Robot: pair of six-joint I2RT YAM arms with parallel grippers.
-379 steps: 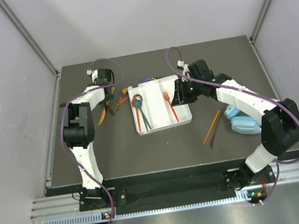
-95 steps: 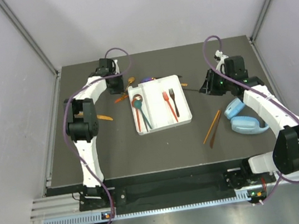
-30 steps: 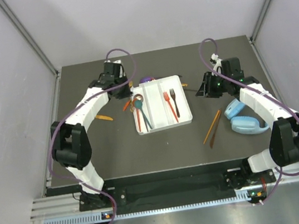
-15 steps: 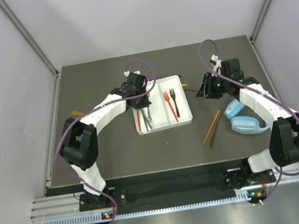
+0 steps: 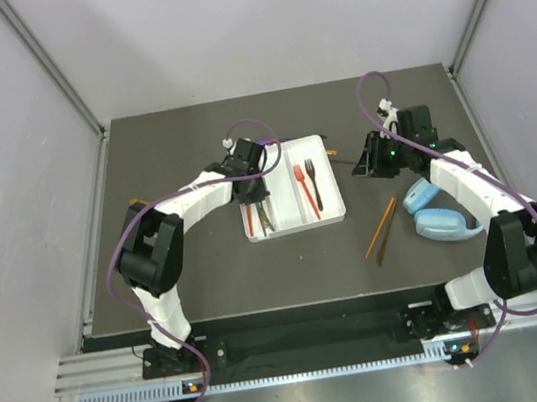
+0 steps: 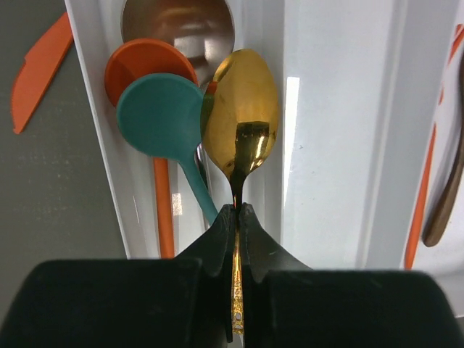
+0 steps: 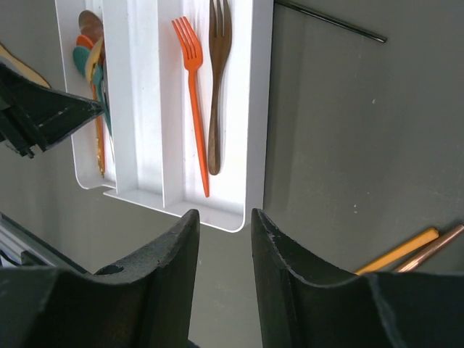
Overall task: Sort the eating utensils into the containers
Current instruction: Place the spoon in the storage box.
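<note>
The left gripper [image 6: 238, 217] was clamped tight on the handle of the gold spoon [image 6: 241, 116], whose bowl hung over the left compartment of the white tray [image 6: 326, 145], overlapping the teal spoon [image 6: 159, 119] and orange spoon [image 6: 138, 65]. The right gripper [image 7: 222, 217] stood partly open and empty beside the tray.

Setting: robot lab test cell. Evidence follows.

Plain pale walls [image 5: 273, 28] close in on three sides and meet at bare aluminium posts [image 5: 48, 67], as in a built booth. A dark matte surface [image 5: 258, 263] fills the booth floor.

Left arm [image 5: 153, 257] and right arm [image 5: 469, 186], white with black joints, are bolted to a metal rail [image 5: 102, 370] at the near edge. Purple cables [image 5: 255, 121] run loose along both.

The props are an odd, staged mix: white tray [image 5: 298, 229], coloured plastic utensils [image 5: 302, 188] and blue plastic items.
</note>
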